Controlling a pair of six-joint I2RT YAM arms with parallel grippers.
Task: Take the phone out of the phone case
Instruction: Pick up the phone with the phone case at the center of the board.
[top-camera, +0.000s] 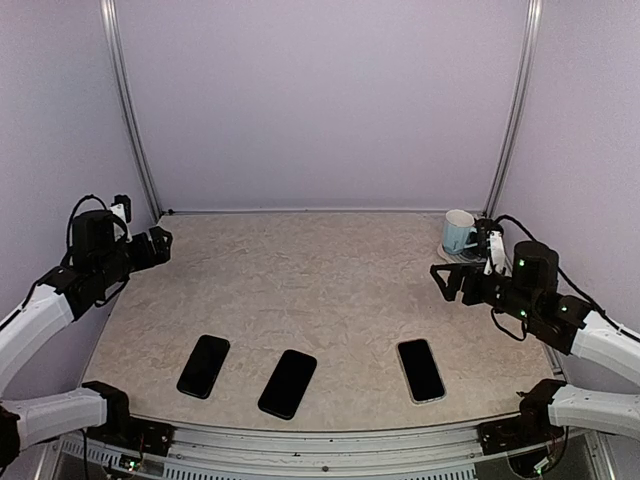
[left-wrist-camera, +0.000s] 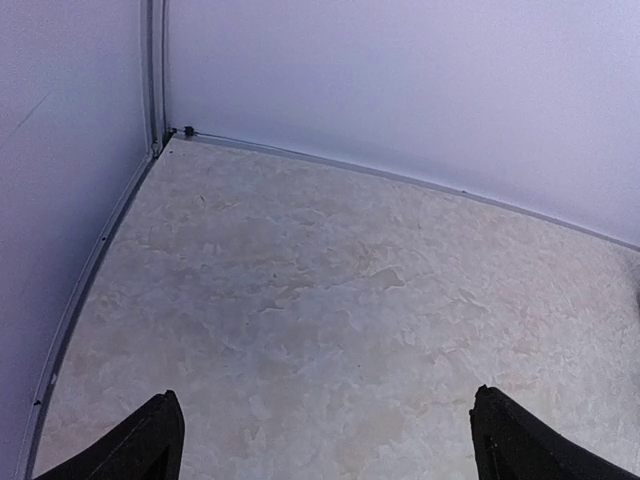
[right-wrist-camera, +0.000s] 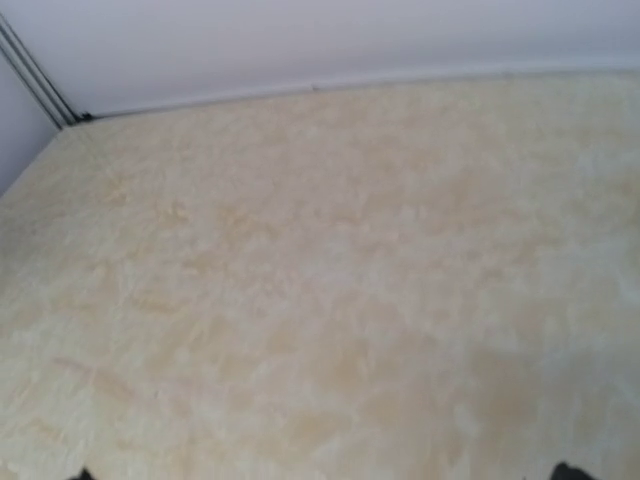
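Observation:
Three dark phones lie flat in a row near the table's front edge in the top view: a left phone (top-camera: 204, 366), a middle phone (top-camera: 288, 383) and a right phone (top-camera: 421, 370) with a pale rim round it. I cannot tell which is in a case. My left gripper (top-camera: 162, 241) hovers at the far left, open and empty, well behind the phones; the left wrist view shows its fingertips (left-wrist-camera: 160, 440) wide apart over bare table. My right gripper (top-camera: 441, 272) hovers at the right, open and empty, behind the right phone. No phone shows in either wrist view.
A white and blue mug (top-camera: 458, 232) stands at the back right, just behind my right arm. Pale walls with metal posts (top-camera: 131, 105) close the table on three sides. The marbled tabletop (top-camera: 310, 290) lies between the arms.

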